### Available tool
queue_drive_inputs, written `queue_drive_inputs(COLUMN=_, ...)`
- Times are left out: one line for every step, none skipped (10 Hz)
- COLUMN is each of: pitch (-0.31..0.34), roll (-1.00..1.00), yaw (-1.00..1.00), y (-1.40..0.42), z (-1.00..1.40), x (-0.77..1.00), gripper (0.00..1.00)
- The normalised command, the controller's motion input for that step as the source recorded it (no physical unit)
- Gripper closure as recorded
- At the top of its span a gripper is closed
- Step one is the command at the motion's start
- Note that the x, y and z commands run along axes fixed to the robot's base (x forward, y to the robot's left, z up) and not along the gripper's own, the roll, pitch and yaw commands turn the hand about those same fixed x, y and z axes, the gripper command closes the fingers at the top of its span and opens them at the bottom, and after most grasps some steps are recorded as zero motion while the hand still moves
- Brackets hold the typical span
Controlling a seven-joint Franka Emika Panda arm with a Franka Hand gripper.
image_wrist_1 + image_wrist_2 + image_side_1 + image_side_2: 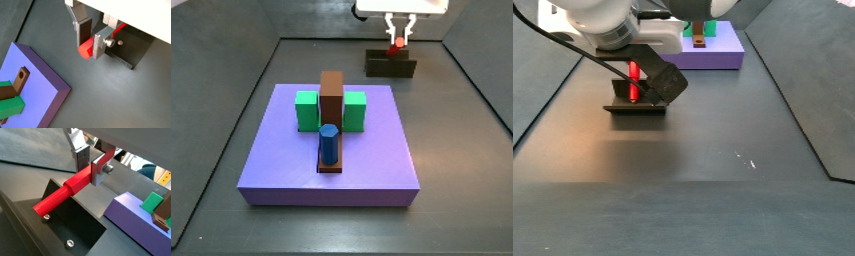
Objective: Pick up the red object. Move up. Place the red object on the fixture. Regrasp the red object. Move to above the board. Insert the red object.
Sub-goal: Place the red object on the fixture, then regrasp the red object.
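My gripper (89, 48) (89, 174) is shut on the red object (63, 194), a thin bright-red peg held near its thicker end (85, 49) between the silver fingers. The peg (397, 42) (632, 82) is held at a slant at the fixture (390, 64) (637, 98), a small dark bracket; I cannot tell whether its lower tip touches the bracket. The gripper (398, 36) hangs over the fixture at the far end of the floor. The board (330, 150) (711, 51), a flat purple block with two green blocks (309, 110), a brown bar and a blue peg (329, 144), lies apart from the gripper.
Dark walls ring the floor. The board's corner (40, 85) shows in a wrist view beside the fixture plate (130, 47). The arm's white body (607, 22) leans over the fixture in a side view.
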Motion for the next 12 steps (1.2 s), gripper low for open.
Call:
queue_drive_inputs(pitch=0.000, roll=0.00, yaw=0.00, y=0.04, z=-0.29, x=0.00, gripper=1.00)
queue_drive_inputs(pitch=0.000, roll=0.21, yaw=0.00, y=0.06, z=-0.40, x=0.00, gripper=1.00)
queue_drive_inputs(pitch=0.014, roll=0.13, yaw=0.00, y=0.04, z=-0.31, x=0.00, gripper=1.00)
queue_drive_inputs(pitch=0.051, roll=0.03, yaw=0.00, y=0.00, z=-0.13, x=0.00, gripper=1.00)
queue_drive_inputs(pitch=0.000, roll=0.01, yaw=0.00, y=-0.01, z=0.00, x=0.00, gripper=1.00)
queue_drive_inputs(pitch=-0.029, roll=0.00, yaw=0.00, y=0.00, z=0.00, x=-0.06, gripper=1.00)
queue_drive_inputs(pitch=-0.034, roll=0.00, yaw=0.00, y=0.00, z=0.00, x=-0.06, gripper=1.00)
queue_drive_inputs(pitch=0.000, roll=0.00, yaw=0.00, y=0.00, z=0.00, x=0.00, gripper=0.00)
queue_drive_inputs(pitch=0.000, roll=0.11, yaw=0.01, y=0.00, z=0.00, x=0.00, gripper=0.00)
queue_drive_inputs(pitch=0.000, roll=0.12, yaw=0.02, y=0.00, z=0.00, x=0.00, gripper=0.00)
queue_drive_inputs(pitch=0.000, roll=0.12, yaw=0.02, y=0.00, z=0.00, x=0.00, gripper=0.00)
queue_drive_inputs(pitch=0.006, roll=0.30, yaw=0.03, y=0.00, z=0.00, x=0.00, gripper=0.00)
